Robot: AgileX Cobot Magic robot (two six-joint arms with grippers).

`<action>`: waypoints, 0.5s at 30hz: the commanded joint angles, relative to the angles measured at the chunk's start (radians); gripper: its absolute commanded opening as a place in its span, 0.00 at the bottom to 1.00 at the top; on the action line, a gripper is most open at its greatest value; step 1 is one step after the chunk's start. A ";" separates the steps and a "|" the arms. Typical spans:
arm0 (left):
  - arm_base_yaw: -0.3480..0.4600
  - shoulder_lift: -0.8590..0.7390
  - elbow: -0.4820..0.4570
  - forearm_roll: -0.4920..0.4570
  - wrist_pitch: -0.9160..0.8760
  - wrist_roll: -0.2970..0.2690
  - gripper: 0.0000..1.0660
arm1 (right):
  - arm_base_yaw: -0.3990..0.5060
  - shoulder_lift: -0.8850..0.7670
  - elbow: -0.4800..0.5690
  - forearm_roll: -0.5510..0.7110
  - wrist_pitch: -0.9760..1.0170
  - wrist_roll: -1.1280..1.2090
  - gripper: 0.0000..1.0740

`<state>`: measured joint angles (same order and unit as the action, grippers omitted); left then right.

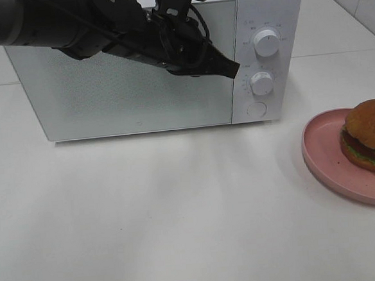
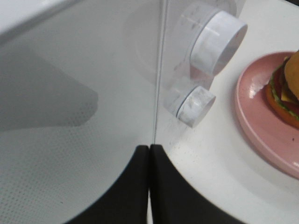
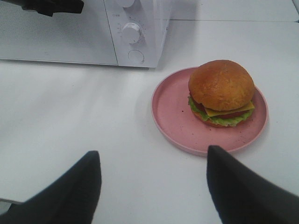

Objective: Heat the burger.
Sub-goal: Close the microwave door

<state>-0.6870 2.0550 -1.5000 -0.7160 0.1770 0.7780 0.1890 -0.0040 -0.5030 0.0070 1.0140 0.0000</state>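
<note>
Black fingers of the left gripper (image 2: 149, 186) are pressed together, tips at the seam between the microwave (image 1: 138, 86) door and its panel. The right gripper (image 3: 152, 186) hangs spread and empty, the burger (image 3: 222, 92) just beyond its jaws on a plate (image 3: 173, 116). Opening the door looks like the step in hand; next, the tips must catch that edge and swing it out. One microwave, two knobs, one burger, one plate.

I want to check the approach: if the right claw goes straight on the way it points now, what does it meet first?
Probably the pink plate: its near rim lies ahead between the open fingers, before the burger. Height is unclear.
</note>
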 commanded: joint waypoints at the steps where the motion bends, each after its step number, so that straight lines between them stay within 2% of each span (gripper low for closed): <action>1: 0.032 0.004 -0.029 0.064 -0.154 0.044 0.00 | -0.004 -0.027 0.002 0.000 -0.010 0.000 0.57; 7: 0.032 0.004 -0.029 0.086 -0.141 0.044 0.00 | -0.004 -0.027 0.002 0.000 -0.010 0.000 0.57; 13: 0.032 -0.007 -0.029 0.095 0.004 0.044 0.00 | -0.004 -0.027 0.002 0.000 -0.010 0.000 0.57; 15: 0.032 -0.029 -0.028 0.128 0.108 0.044 0.00 | -0.004 -0.027 0.002 0.000 -0.010 0.000 0.57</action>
<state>-0.6810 2.0490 -1.5100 -0.6340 0.2670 0.8000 0.1890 -0.0040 -0.5030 0.0070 1.0140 0.0000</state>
